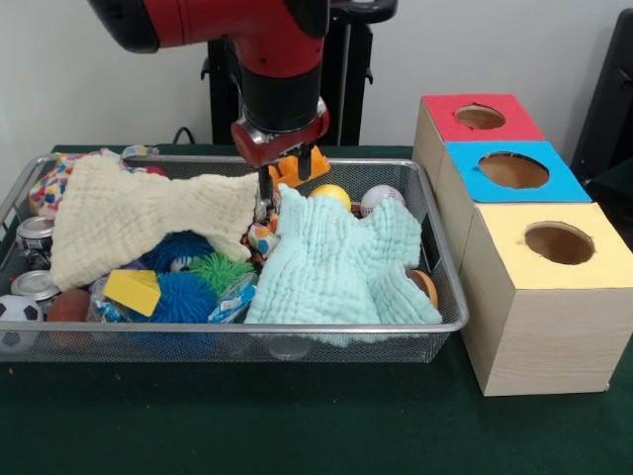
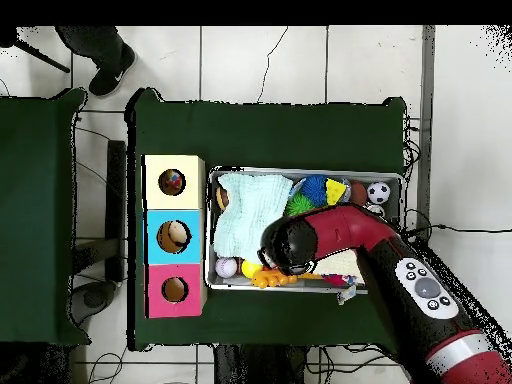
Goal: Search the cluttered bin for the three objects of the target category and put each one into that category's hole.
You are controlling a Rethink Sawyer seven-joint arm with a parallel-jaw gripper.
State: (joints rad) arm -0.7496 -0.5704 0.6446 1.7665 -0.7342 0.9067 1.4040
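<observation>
The wire-mesh bin [image 1: 450, 322] holds a heap of toys and cloths. One spotted cloth [image 1: 46, 188] lies bunched in its back left corner, partly under the plain cream cloth [image 1: 138, 223]. A second spotted piece [image 1: 262, 238] peeks out between the cream cloth and the mint-green cloth [image 1: 336, 262]. My gripper [image 1: 265, 198] hangs down into the gap just above that piece. In the overhead view the arm [image 2: 290, 245] hides the gripper. The yellow-topped box's hole [image 1: 559, 242] is right of the bin; from above, the hole [image 2: 172, 182] shows something spotted inside.
The blue-topped box [image 1: 512, 170] and red-topped box [image 1: 480, 117] stand behind the yellow one. The bin also holds blue spiky balls [image 1: 178, 297], a green spiky ball [image 1: 220, 267], a yellow block [image 1: 134, 290], cans [image 1: 38, 233], a soccer ball [image 1: 15, 315] and an orange toy [image 1: 300, 166].
</observation>
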